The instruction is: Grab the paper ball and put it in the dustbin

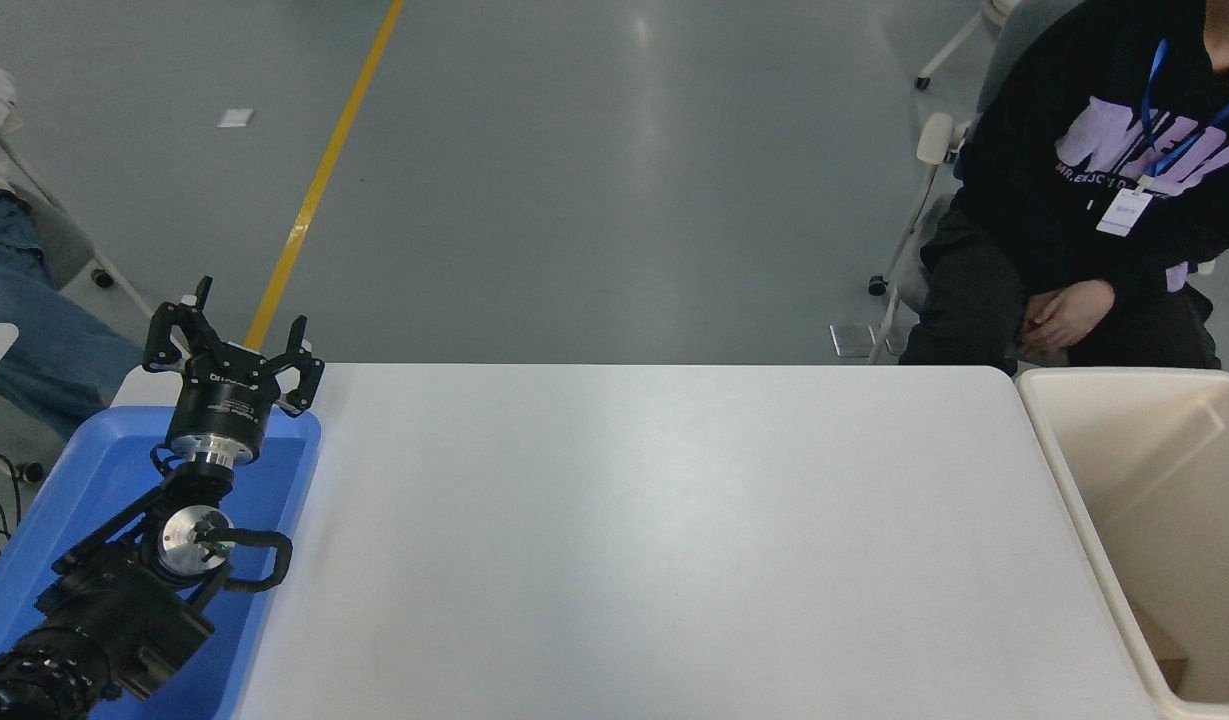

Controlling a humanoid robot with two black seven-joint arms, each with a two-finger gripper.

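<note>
The cream-beige dustbin stands at the table's right end, its rim level with the table edge. No paper ball shows on the white table. A small tan-brown patch lies deep in the dustbin near the picture's bottom edge; I cannot tell whether it is the paper ball. My left gripper is parked at the lower left above a blue tray, open and empty. My right arm is out of view.
The shallow blue tray sits on the table's left end under the left arm. A person in a black sweater sits beyond the far right corner. Another person's leg in jeans shows at the far left.
</note>
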